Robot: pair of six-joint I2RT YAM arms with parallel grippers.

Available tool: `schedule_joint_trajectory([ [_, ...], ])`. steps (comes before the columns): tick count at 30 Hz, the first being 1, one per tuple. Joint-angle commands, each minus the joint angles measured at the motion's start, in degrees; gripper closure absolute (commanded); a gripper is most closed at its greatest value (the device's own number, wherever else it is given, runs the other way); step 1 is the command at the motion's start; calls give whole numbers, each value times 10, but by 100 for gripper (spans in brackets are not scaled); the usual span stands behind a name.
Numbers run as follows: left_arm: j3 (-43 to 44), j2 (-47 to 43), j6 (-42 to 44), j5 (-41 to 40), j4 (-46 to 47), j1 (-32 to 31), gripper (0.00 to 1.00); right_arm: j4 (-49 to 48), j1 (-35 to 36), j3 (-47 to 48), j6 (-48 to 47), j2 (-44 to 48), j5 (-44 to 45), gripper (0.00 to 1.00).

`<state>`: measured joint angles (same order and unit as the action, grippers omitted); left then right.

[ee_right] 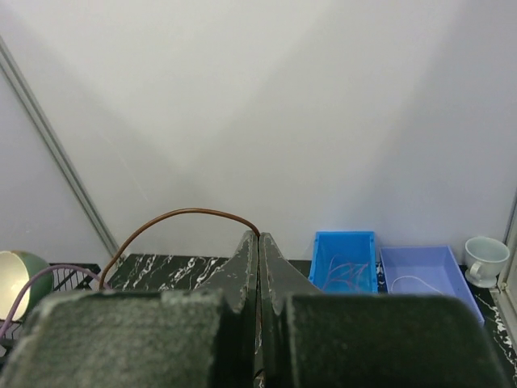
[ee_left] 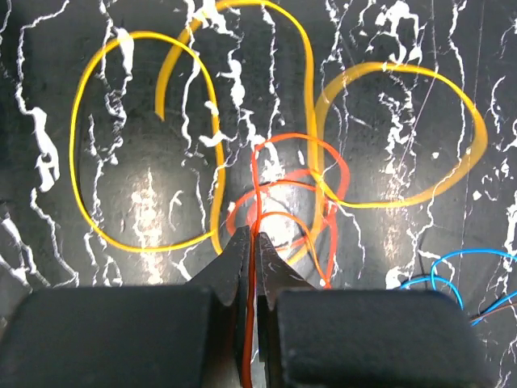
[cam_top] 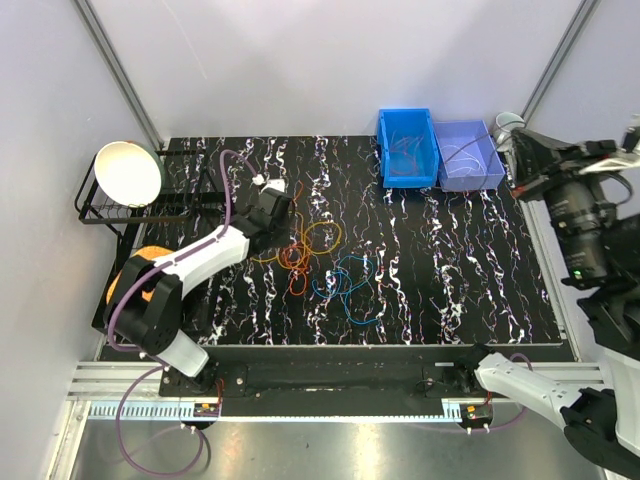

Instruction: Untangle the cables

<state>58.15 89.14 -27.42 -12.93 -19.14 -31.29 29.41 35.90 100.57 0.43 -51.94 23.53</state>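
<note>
The cables lie tangled on the black marbled table (cam_top: 450, 260): yellow-orange loops (ee_left: 404, 69), a red one (ee_left: 254, 186) and a blue one (ee_left: 452, 260). From above, the orange-red tangle (cam_top: 300, 252) sits left of the blue cable (cam_top: 348, 285). My left gripper (ee_left: 251, 236) is down at the tangle's left side (cam_top: 287, 237), shut on the red cable, which runs back between its jaws. My right gripper (ee_right: 258, 236) is raised and faces the back wall, shut on a thin brown cable (ee_right: 161, 220) that arcs away to the left.
A blue bin (cam_top: 407, 148) with thin wires in it and a pale purple bin (cam_top: 468, 156) stand at the back right, with a cup (cam_top: 508, 122) beside them. A bowl (cam_top: 128, 172) rests on a black rack at the left. My raised right arm is at the right.
</note>
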Motion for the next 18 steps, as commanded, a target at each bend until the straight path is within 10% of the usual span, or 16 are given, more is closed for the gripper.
schedule_joint_trajectory([
  [1,6,-14,-3,9,-17,-8,100,-23,2,19,-17,7,28,100],
  [4,9,0,-11,22,-22,-9,86,-23,3,24,-18,7,25,100],
  [5,10,2,-11,27,-21,-9,62,-23,2,28,-16,7,21,100],
  [12,30,-23,5,-11,-44,-62,6,-14,3,14,12,9,-5,100],
  [18,57,-51,10,-31,-67,-111,1,-14,3,-20,25,12,-3,100],
])
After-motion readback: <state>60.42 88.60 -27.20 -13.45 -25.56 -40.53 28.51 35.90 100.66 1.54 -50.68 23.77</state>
